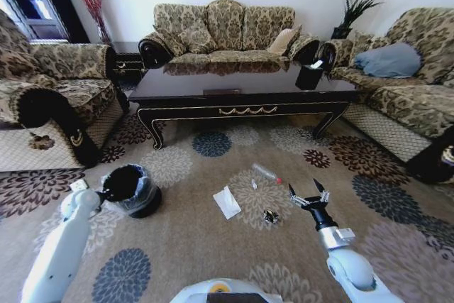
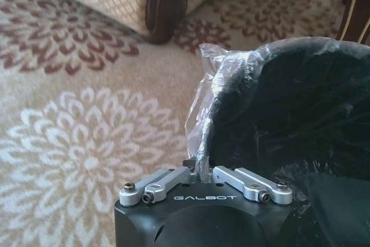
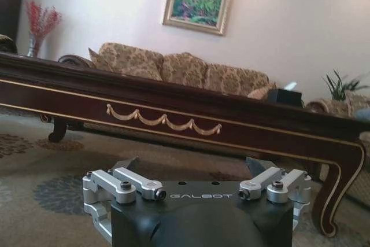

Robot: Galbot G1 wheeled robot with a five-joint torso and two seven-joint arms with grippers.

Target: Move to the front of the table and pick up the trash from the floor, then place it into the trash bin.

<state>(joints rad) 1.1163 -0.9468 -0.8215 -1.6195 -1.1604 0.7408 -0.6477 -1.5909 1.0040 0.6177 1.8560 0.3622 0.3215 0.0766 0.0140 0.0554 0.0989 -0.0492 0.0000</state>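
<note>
The trash lies on the carpet before the table [image 1: 241, 97]: a flat white paper [image 1: 227, 202], a clear bottle with a red cap [image 1: 266, 172], a tiny white bit [image 1: 254, 184] and a dark scrap [image 1: 270, 216]. My right gripper [image 1: 306, 191] hovers open just right of the dark scrap, with nothing between its fingers. In the right wrist view the right gripper [image 3: 193, 163] faces the table's [image 3: 173, 105] gold-trimmed front. The black trash bin [image 1: 131, 189] stands at the left. My left gripper [image 1: 106, 194] is shut on its bag-lined rim [image 2: 203, 143], seen close in the left wrist view.
Patterned sofas ring the carpet: one armchair [image 1: 50, 97] to the left, one sofa [image 1: 404, 83] to the right, another [image 1: 227, 33] behind the table. A dark box [image 1: 310, 76] sits on the table's right end. Open carpet lies around the trash.
</note>
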